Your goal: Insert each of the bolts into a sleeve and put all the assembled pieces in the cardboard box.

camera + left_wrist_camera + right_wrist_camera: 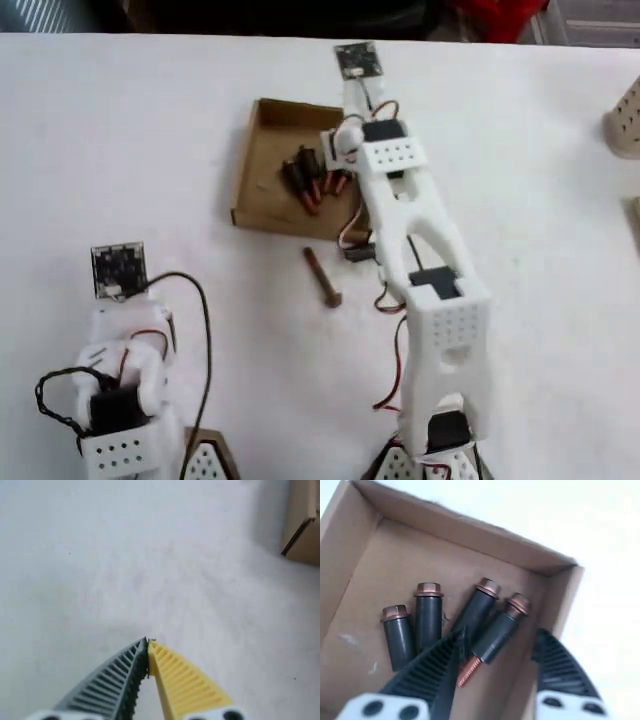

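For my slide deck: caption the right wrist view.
Open right gripper above four copper-headed bolts in black cylindrical sleeves, lying inside the brown cardboard box.

Nothing to read out here: no words, labels or numbers anywhere. The cardboard box [470, 527] shows plain brown walls and floor with no print on them. One circuit board [357, 60] near the far edge of the table [120, 130] and a second circuit board [118, 270] toward its near left corner carry pale specks, too small to make out as letters or figures.
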{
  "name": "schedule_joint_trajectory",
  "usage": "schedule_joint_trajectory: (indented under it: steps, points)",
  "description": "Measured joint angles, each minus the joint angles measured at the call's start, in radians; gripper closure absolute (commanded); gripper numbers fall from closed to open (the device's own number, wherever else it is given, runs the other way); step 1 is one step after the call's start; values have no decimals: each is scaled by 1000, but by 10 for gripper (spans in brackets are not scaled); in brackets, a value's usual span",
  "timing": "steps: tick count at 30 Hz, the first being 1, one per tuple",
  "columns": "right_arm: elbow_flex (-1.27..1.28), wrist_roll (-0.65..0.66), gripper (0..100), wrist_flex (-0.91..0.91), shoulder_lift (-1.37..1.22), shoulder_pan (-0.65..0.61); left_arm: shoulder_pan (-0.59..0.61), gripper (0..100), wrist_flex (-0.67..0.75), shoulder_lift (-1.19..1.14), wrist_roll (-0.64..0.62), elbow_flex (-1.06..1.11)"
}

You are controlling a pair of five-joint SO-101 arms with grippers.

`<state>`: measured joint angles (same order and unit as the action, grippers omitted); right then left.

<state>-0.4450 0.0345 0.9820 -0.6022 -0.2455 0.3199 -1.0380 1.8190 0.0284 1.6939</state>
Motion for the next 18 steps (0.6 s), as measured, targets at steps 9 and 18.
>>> schedule_joint_trajectory:
  steps: [9,18]
  points:
    - [0,187,947,374,226,-2,0,977,0,0,0,0]
    - [0,359,955,684,377,-3,0,977,0,0,0,0]
